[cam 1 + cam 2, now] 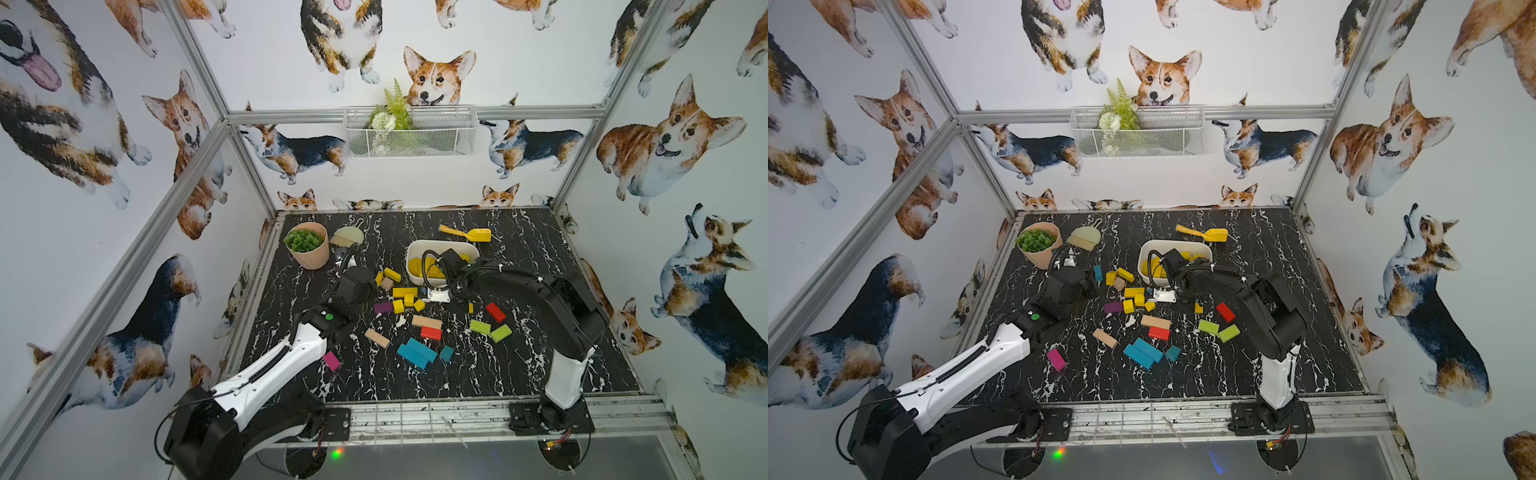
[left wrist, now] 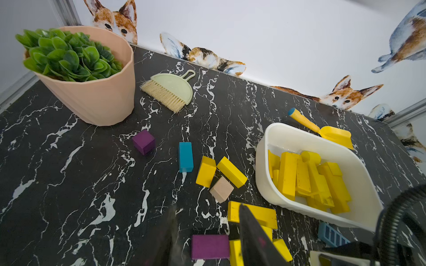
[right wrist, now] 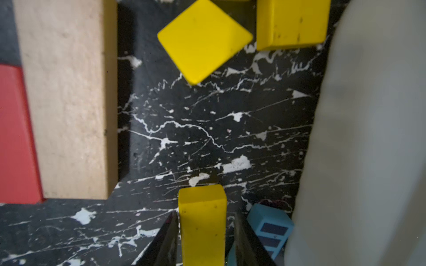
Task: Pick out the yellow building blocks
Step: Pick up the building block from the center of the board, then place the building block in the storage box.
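Here, the right end effector (image 3: 205, 214) straddles a yellow block (image 3: 202, 228) on the worktop (image 3: 184, 129) beside the white tub (image 1: 409, 262), jaws narrow, grip unconfirmed, its length running out between them.

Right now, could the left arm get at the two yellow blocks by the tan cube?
Probably yes. The two yellow blocks lie on the table just ahead of the left arm and its jaws, with nothing on top of them. The tan cube sits right between them, so it may get nudged.
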`<state>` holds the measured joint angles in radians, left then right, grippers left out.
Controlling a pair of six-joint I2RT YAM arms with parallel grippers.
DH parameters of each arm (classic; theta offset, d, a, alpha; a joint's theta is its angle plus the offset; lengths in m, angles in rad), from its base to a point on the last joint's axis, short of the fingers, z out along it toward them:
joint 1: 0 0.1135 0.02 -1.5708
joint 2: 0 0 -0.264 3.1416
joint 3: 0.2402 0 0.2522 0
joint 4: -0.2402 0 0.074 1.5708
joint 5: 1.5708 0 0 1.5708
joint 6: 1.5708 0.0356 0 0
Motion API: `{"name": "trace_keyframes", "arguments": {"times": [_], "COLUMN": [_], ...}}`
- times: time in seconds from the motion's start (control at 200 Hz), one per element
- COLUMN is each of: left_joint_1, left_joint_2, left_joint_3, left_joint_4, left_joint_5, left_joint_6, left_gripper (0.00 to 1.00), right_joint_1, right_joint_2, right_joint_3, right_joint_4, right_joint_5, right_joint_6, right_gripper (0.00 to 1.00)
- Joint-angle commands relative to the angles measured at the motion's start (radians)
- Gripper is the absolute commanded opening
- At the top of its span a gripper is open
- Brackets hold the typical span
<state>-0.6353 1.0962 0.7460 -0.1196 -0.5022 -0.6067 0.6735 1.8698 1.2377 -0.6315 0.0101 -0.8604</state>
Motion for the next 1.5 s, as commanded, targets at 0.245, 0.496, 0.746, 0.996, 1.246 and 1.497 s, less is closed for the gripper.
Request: {"name": "trace_keyframes", "arguments": {"times": [0.245,0.496,0.746,0.996,1.246,1.497], "left_joint_1": [0.002,0.002,0.002,0.002,0.003,0.006], "left_joint_2": [-0.008,-0.013,-0.016,0.002,0.013,0.005], "left_joint_3": [-0.007,-0.008,-0.008,-0.005,-0.004,-0.012], "left_joint_4": [-0.006,-0.005,-0.003,0.014,0.033,0.038], "left_joint_5": [-0.019,-0.021,-0.024,-0.021,-0.021,-0.013], "left_joint_6": [-0.016,-0.015,-0.013,-0.010,0.010,0.015], "left_gripper": [0.47,0.47,0.47,0.47,0.48,0.48], "right_joint_1": [-0.004,-0.005,-0.003,-0.004,-0.016,-0.074], "right_joint_2": [0.037,0.022,-0.089,-0.368,-0.543,-0.392], "right_joint_3": [0.010,0.006,-0.025,-0.177,-0.307,-0.053], "right_joint_4": [-0.031,-0.016,0.014,0.213,0.558,0.361], "right_joint_5": [-0.041,-0.038,-0.088,-0.189,-0.084,0.201], "right_joint_6": [-0.016,-0.015,0.000,0.126,0.559,1.054], "right_gripper": [0.37,0.28,0.22,0.14,0.00,0.00]}}
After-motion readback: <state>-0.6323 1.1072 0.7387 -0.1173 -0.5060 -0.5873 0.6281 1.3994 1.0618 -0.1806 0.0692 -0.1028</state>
